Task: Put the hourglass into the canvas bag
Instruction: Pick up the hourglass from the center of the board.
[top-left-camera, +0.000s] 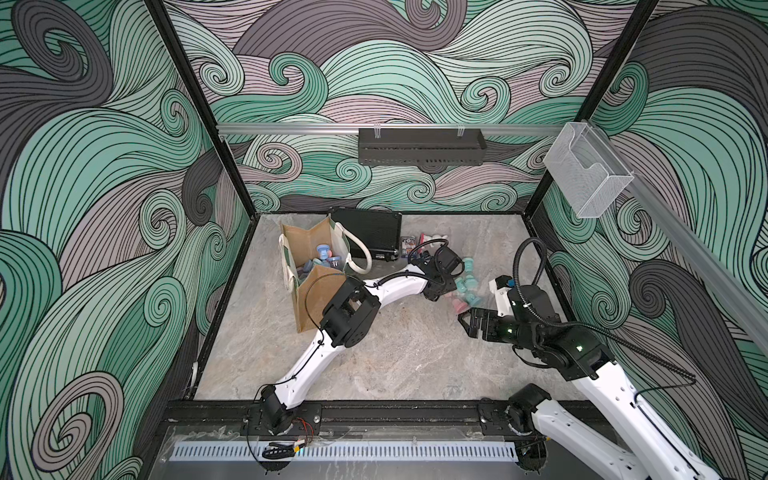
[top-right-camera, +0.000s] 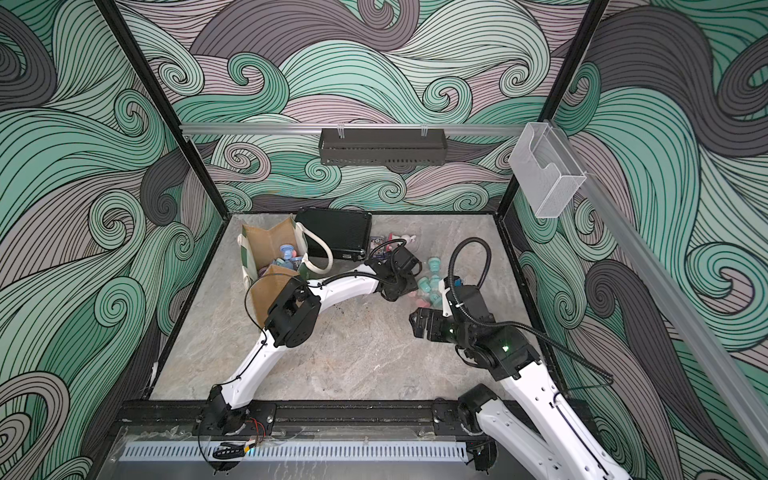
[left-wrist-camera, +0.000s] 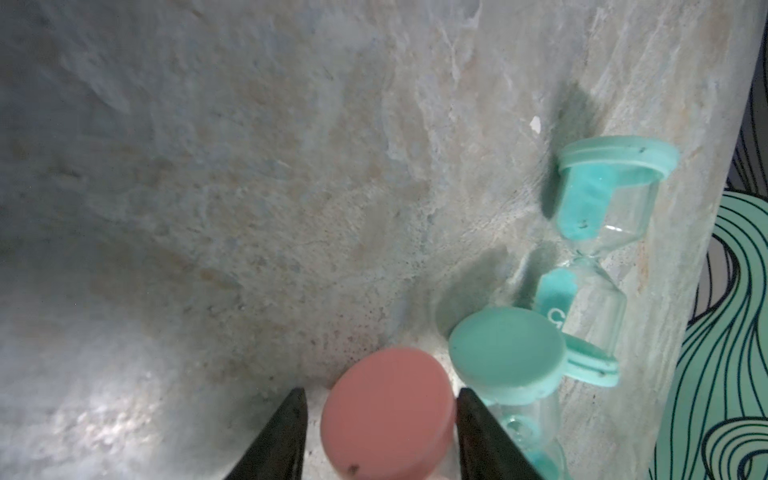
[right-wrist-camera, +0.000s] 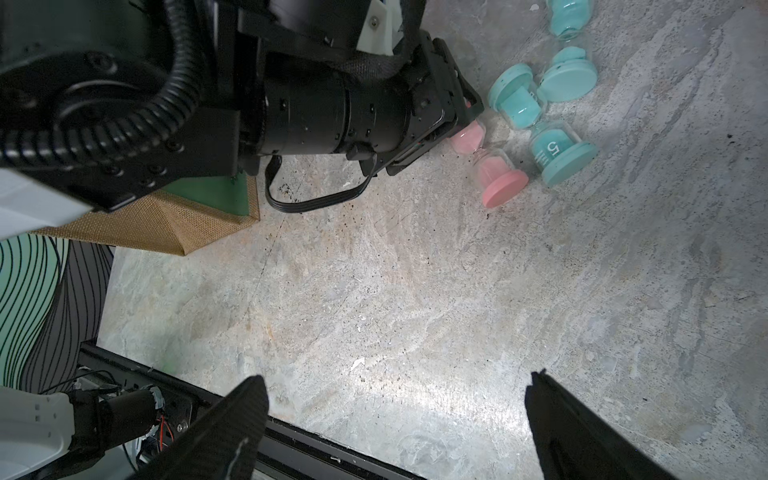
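Left wrist view puts the left gripper (left-wrist-camera: 379, 415) low over the worktop (top-left-camera: 395, 353), its jaws partly spread on either side of the pink hourglass (right-wrist-camera: 496, 174). One finger sits at the rim of the pink end cap and the other shows a sliver of gap, so nothing is pinched yet. The hourglass lies on its side toward the right edge of the worktop, just beside two teal hourglasses (left-wrist-camera: 598, 216), one of whose caps nearly touches the pink one. The canvas bag (top-left-camera: 311, 303) stands upright near the far left corner, well apart, its mouth open and several hourglasses already inside. The right gripper (right-wrist-camera: 399, 378) hangs over bare worktop near the right edge, jaws spread wide and empty. The step in hand looks like the grasp itself. Next the jaws would need to press together squarely on the pink hourglass without nudging the teal neighbour, then lift it clear and carry it across to the bag's open mouth before letting go.
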